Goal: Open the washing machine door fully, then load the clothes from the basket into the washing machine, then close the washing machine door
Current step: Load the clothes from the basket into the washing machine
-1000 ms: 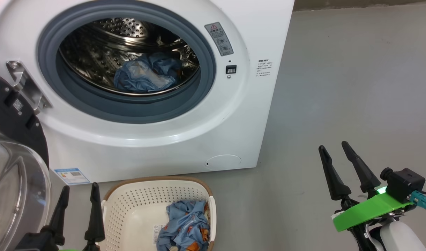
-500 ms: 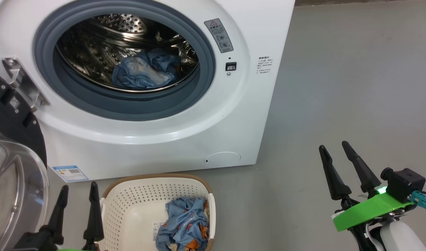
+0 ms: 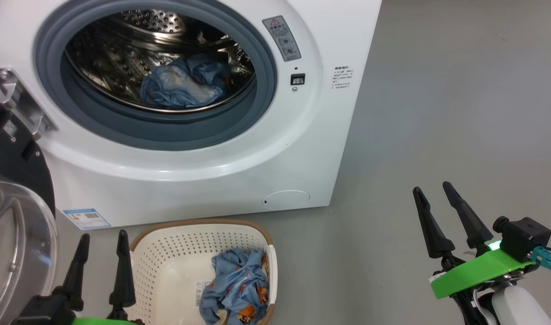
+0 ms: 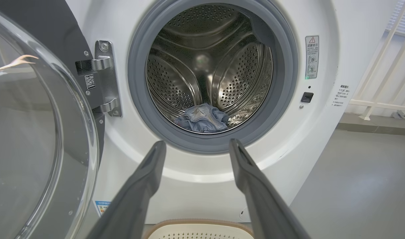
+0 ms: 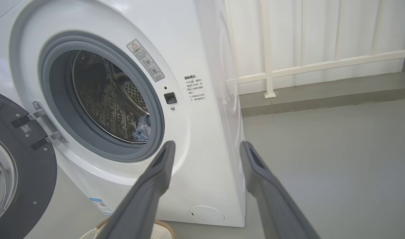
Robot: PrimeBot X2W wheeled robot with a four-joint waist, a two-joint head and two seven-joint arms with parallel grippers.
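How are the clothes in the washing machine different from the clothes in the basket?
The drum clothes lie on shiny steel inside the machine; the basket clothes lie in cream plastic on the floor. The drum clothes show a pale patch; the basket clothes show orange pictures. Both are crumpled blue fabric.

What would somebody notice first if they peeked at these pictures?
The big white washing machine with its round mouth wide open and a blue garment lying in the shiny drum. Right below it on the floor sits a cream basket holding more blue clothes, and the glass door hangs open at the left.
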